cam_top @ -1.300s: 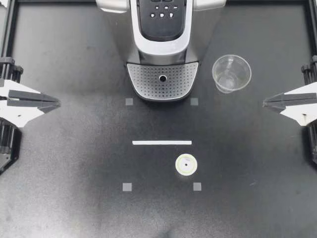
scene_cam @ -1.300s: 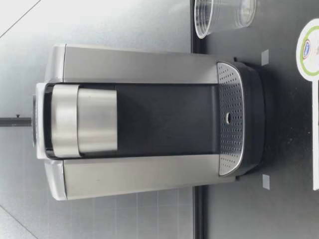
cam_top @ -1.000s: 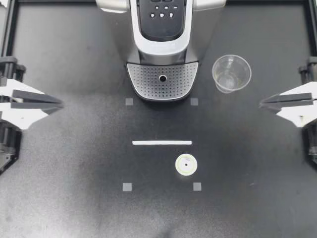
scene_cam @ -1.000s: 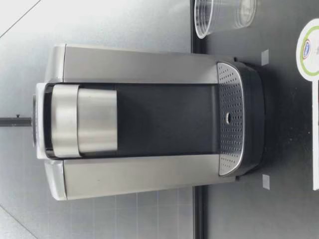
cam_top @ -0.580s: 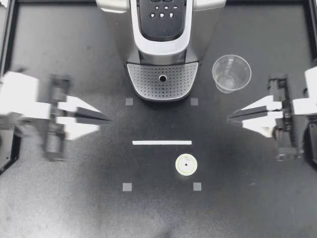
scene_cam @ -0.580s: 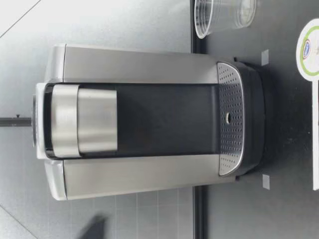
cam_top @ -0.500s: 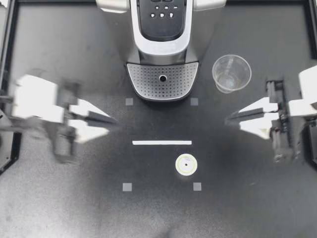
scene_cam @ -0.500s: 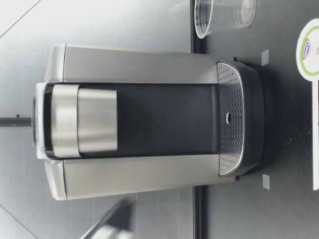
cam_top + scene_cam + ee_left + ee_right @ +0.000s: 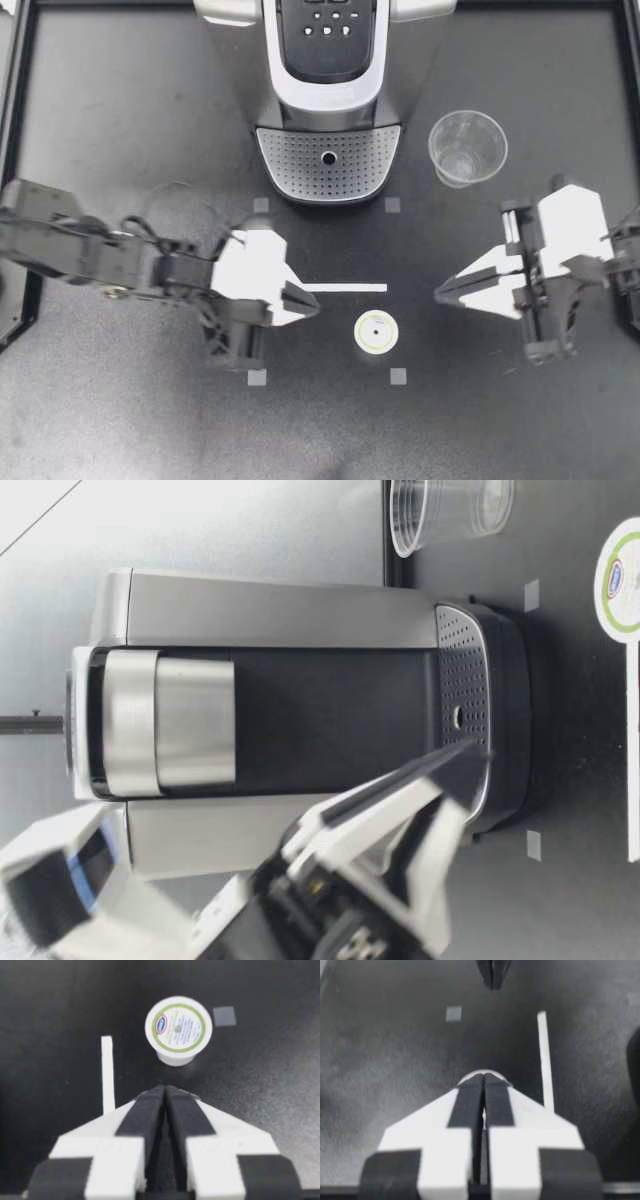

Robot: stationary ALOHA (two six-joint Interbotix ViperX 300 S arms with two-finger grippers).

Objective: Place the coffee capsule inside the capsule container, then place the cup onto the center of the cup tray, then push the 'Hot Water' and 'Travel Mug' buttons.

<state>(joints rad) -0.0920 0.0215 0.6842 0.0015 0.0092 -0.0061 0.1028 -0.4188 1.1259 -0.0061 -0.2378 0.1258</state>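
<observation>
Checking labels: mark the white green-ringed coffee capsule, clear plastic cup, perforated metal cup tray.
White coffee capsule (image 9: 376, 332), top view, lid centre.
Clear plastic cup (image 9: 466, 150), top view, interior middle.
Perforated cup tray (image 9: 295, 160), top view, bare grille.

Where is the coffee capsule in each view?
Top view: coffee capsule between my left gripper and my right gripper, near the white strip.
Low view: capsule close to the camera, beside the white strip.
Left wrist view: capsule just ahead of the shut gripper.
Right wrist view: mostly hidden behind the gripper; perhaps its pale rim shows.
Shared landmark: the white strip.

Clear plastic cup (image 9: 467, 147), brushed-metal coffee machine (image 9: 330, 108), matt black table (image 9: 130, 420)
</observation>
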